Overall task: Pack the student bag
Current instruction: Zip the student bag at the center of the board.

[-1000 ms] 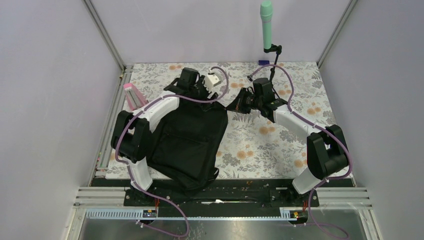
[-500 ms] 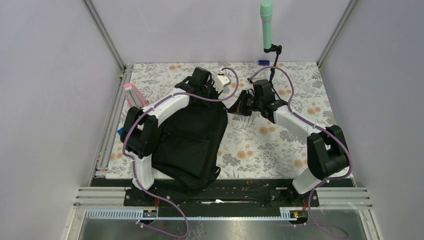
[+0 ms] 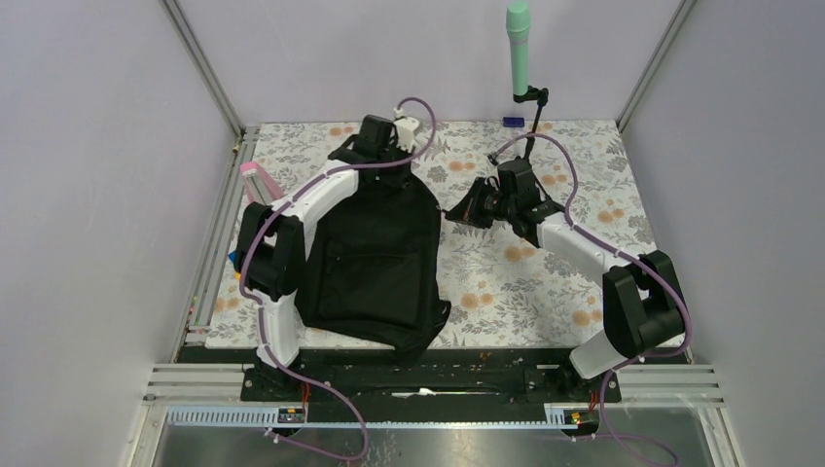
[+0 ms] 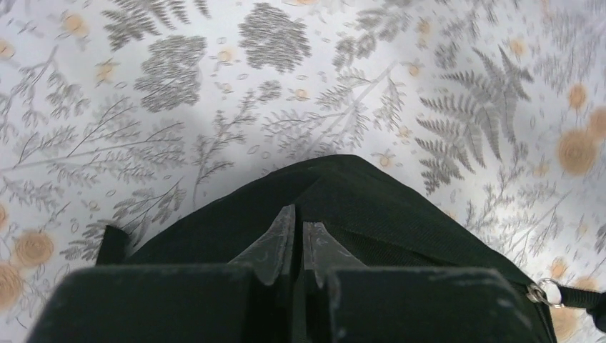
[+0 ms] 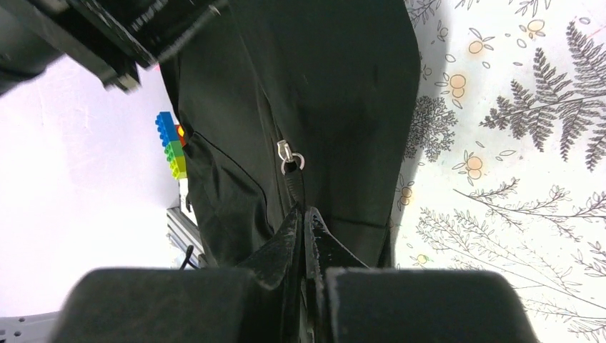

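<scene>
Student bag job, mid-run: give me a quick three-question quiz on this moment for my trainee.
1. True or false: the student bag lies on the robot's right side.
2. In the right wrist view, what runs into the right gripper's closed jaws? A) the cord of the zip pull B) a shoulder strap buckle C) a pencil
3. In one word: how do the left gripper's jaws stand over the bag's black fabric?
Key: 1 false, it lies on the left side. 2 A. 3 shut.
</scene>
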Motion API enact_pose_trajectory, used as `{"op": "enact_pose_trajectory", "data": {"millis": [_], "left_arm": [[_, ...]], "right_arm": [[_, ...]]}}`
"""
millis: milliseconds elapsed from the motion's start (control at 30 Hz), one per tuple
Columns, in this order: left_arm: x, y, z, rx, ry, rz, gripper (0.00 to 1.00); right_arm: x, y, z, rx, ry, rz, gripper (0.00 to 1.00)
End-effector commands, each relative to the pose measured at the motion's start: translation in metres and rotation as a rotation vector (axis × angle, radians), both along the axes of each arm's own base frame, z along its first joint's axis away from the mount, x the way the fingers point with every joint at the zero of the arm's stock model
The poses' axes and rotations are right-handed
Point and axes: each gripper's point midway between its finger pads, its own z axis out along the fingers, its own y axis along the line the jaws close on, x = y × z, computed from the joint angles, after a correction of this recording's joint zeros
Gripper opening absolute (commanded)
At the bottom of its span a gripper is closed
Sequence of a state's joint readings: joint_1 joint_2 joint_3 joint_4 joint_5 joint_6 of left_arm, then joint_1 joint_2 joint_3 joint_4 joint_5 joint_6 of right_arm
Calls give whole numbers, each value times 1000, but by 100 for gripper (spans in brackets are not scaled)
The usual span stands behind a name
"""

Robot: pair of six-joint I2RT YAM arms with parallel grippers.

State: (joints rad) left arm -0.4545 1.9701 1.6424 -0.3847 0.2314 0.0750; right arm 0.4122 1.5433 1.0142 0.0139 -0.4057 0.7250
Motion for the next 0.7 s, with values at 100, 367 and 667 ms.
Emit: {"op": "enact_pose_trajectory", "data": {"millis": [100, 367, 667], "left_arm": [[74, 88, 55, -217, -137, 406, 0], [82, 119, 64, -149, -179, 485, 0], [94, 148, 76, -136, -203, 567, 0]], "right_arm": [[-17, 7, 6, 65, 3, 20, 0], [-45, 23, -5, 55, 23, 66, 0], [-81, 37, -17, 34, 39, 106, 0]]}}
